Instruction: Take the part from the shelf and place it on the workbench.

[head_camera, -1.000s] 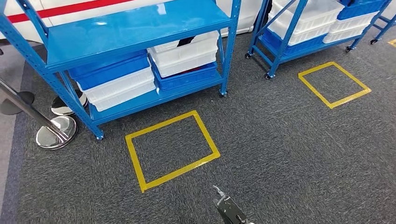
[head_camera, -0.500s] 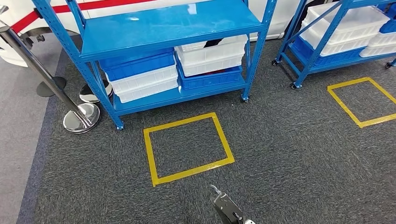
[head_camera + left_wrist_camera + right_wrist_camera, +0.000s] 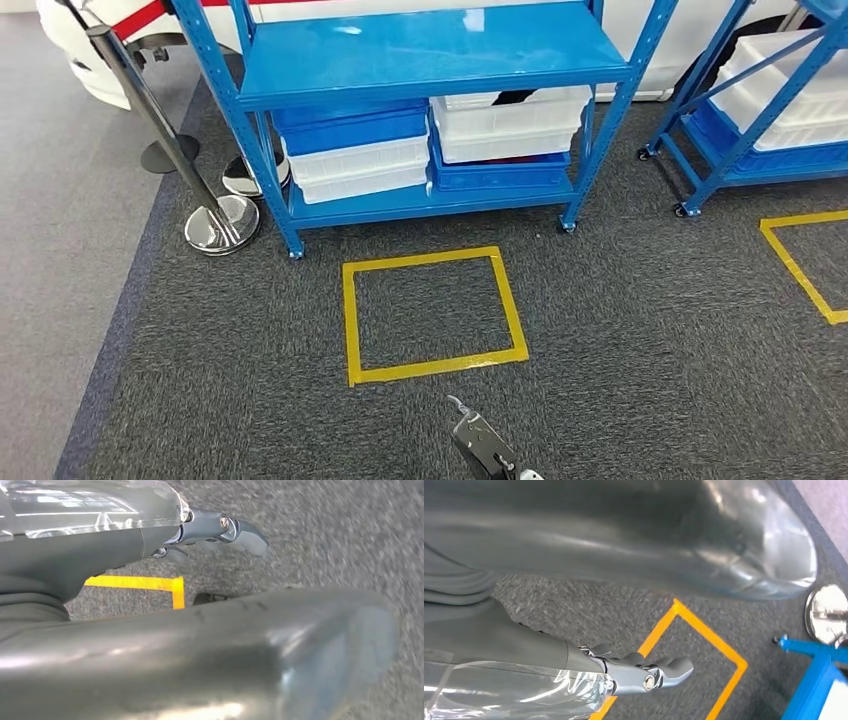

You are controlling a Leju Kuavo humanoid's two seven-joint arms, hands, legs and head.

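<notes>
Shelf (image 3: 420, 60) holds stacked white and blue bins (image 3: 350, 150) below.

Bright, even overhead light; the head view is sharp, with white glare patches on the shelf (image 3: 430, 45) top and soft shadow beneath it on the carpet (image 3: 620, 330). Shelf posts splay outward toward the edges. Both wrist views show streaked, motion-blurred carpet and shiny highlights on out-of-focus grey covers close to the lens
</notes>
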